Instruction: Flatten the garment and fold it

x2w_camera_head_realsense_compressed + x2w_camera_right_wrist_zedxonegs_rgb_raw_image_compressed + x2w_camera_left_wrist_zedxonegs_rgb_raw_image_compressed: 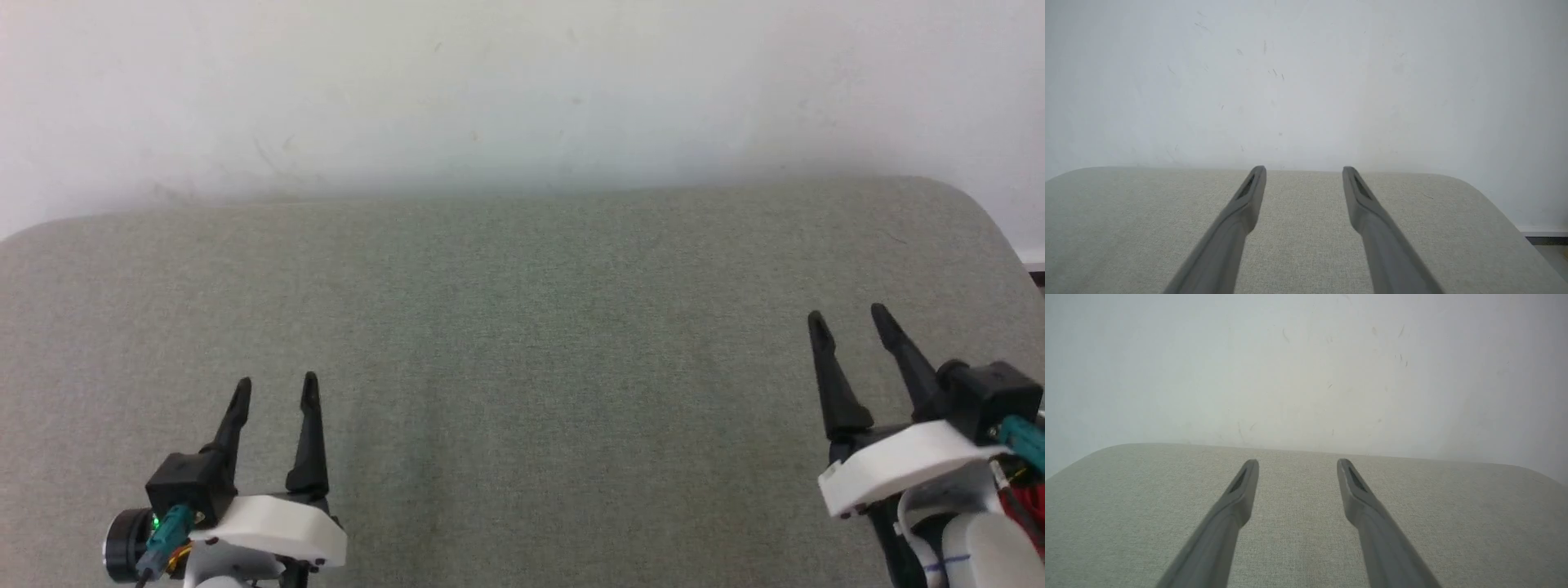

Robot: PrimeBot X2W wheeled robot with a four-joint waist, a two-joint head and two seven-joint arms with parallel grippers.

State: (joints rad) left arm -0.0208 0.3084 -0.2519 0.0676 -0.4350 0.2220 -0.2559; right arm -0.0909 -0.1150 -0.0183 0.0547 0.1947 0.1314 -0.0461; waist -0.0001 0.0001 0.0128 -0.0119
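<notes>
Left gripper (276,380), two long dark fingers on a white wrist housing, sits lower left in the head view. Its jaws stand moderately apart with nothing between them, which the left wrist view (1297,462) confirms. Right gripper (847,314), same build, sits lower right and further forward, with jaws likewise parted and empty (1304,168). Both hover over a grey-green woven fabric pad with rounded corners (522,327), backed by a scuffed white wall (522,82). Garment location: cannot tell. A small red patch (1030,500) shows behind the right wrist, too little to identify.
</notes>
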